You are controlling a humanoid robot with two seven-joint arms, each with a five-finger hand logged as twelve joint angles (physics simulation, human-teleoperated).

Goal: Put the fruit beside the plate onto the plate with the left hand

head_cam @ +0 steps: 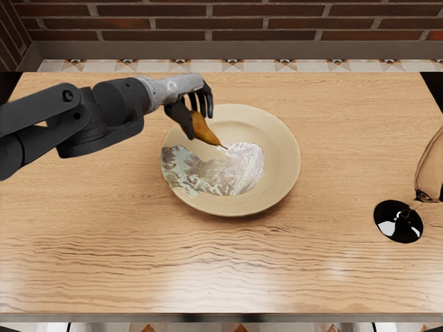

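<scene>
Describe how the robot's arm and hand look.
Only the left arm shows. It has bulky, rounded dark grey segments, then a paler grey, metallic-looking section at the wrist. The left hand is black and slim-fingered. No cables or markings are visible.

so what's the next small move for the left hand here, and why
Probably ease the left hand a little toward the middle of the plate before letting go. It holds the fruit only just inside the rim nearest the arm, where it might roll off.
</scene>
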